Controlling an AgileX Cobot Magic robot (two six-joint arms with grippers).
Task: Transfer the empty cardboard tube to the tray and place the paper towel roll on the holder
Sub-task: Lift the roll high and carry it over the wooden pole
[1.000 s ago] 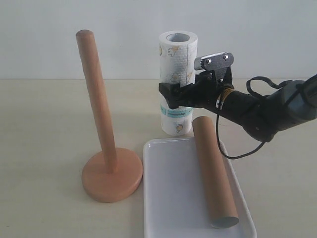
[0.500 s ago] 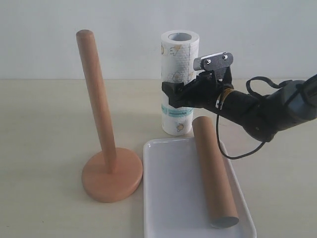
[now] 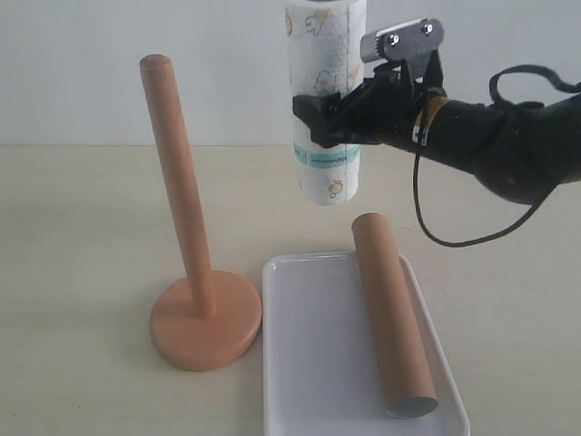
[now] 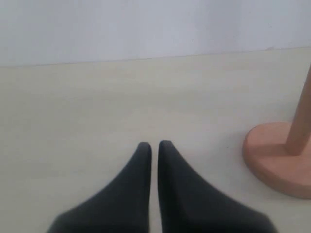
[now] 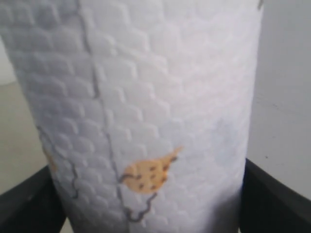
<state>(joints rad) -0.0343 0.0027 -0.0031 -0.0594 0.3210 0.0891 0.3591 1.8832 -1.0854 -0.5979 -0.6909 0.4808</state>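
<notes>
White paper towel roll (image 3: 327, 54), band print unreadable, now rides clear of the desk (image 3: 91, 227), clamped in my right pincer (image 3: 320, 120); left pincer (image 4: 154, 145) closed, empty.

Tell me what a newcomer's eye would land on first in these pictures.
The paper towel roll stands out first: the right gripper holds it upright in mid-air at the top centre of the exterior view, clear of the table. Next comes the empty cardboard tube, lying lengthwise in the white tray at the lower right. The wooden holder stands at the left with nothing on its dowel.
</notes>
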